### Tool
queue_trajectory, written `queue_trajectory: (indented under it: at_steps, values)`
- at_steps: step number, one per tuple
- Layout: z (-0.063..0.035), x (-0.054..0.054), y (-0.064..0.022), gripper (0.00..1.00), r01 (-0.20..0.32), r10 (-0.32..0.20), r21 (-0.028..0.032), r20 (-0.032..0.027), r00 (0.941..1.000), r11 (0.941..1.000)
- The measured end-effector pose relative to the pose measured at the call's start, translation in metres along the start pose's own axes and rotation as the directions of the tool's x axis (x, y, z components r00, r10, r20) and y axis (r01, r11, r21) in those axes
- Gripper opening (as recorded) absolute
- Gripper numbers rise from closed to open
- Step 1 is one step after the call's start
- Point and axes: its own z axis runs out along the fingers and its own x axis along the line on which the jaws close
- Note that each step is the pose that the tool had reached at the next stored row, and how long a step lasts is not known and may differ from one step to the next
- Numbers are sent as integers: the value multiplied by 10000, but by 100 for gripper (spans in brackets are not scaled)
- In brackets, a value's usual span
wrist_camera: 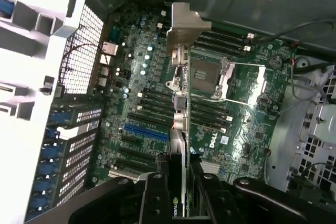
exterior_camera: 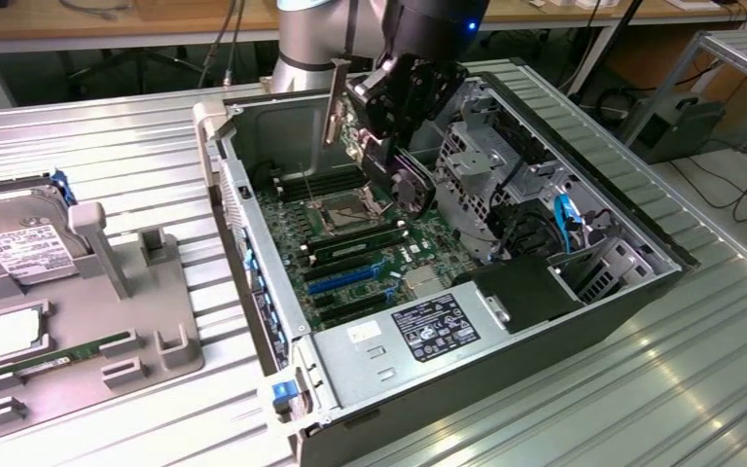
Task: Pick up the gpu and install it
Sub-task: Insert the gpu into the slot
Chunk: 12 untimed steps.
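Exterior view: hand (exterior_camera: 384,136) tight around gpu (exterior_camera: 336,97) over open case (exterior_camera: 227,195), motherboard (exterior_camera: 347,265) inside.

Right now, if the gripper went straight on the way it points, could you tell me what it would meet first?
Probably the motherboard, near the CPU socket: the gripper, jaws shut on the gpu, points into the open case, so the card would touch first. Depth is unclear.

The gpu (wrist_camera: 179,77) has a smooth, bright metal bracket (bare silver, lightly reflective) on a dark card. The gripper (wrist_camera: 179,187) looks like black matt plastic. The computer case (exterior_camera: 264,122) is dull grey sheet metal. The desk (exterior_camera: 101,146) is ribbed, shiny metal, and the holder (exterior_camera: 153,341) is matt grey plastic.
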Motion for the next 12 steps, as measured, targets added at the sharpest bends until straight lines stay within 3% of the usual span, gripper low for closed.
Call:
queue_trajectory:
  at_steps: [6,12]
  values:
    - [9,0,0,26,1055,-1056,81,88,9944,9944]
    - [17,-1,-1,26,2166,-2169,185,180,9760,9761]
